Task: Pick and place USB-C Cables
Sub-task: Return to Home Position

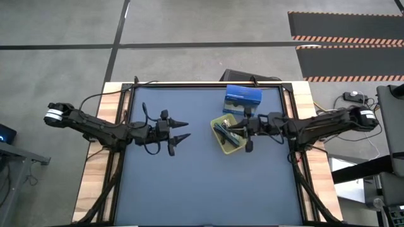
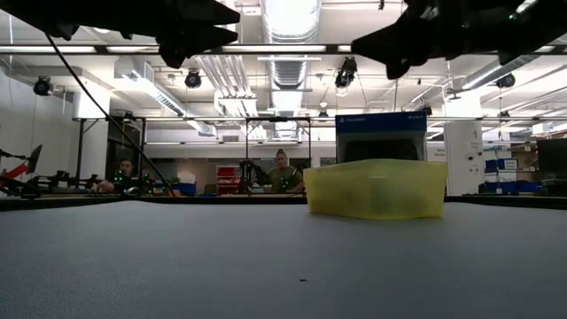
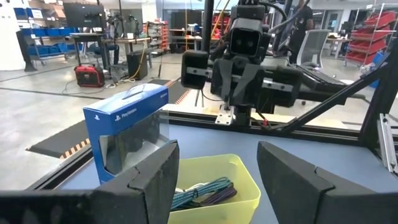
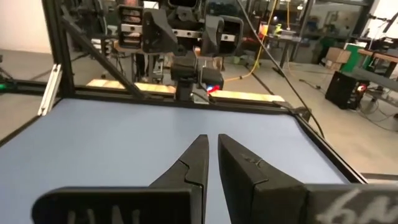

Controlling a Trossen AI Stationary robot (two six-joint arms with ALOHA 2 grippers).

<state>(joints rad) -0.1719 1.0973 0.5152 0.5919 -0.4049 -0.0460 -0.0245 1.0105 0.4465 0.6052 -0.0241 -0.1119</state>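
Left gripper point(image 1: 184, 130) hovers over the middle of the table point(image 1: 202, 183), jaws spread wide and empty; cables point(image 3: 202, 188) lie in a heap inside the yellow bin point(image 3: 245, 180), teal and purple coils plain, the rest hard to tell apart; bin stands right of centre, just beside a blue box point(image 1: 242, 99); right gripper point(image 1: 230, 130) hangs above the bin, fingers drawn almost together, holding nothing.

USB-C Cables point(image 3: 202, 190) in yellow bin point(image 3: 249, 177): teal and purple strands show, rest hidden behind a finger point(image 3: 158, 180) of the left gripper point(image 3: 217, 148). High view: right gripper point(image 1: 232, 130) overlaps the bin, cables too small to separate. Low view: bin wall blurs them.
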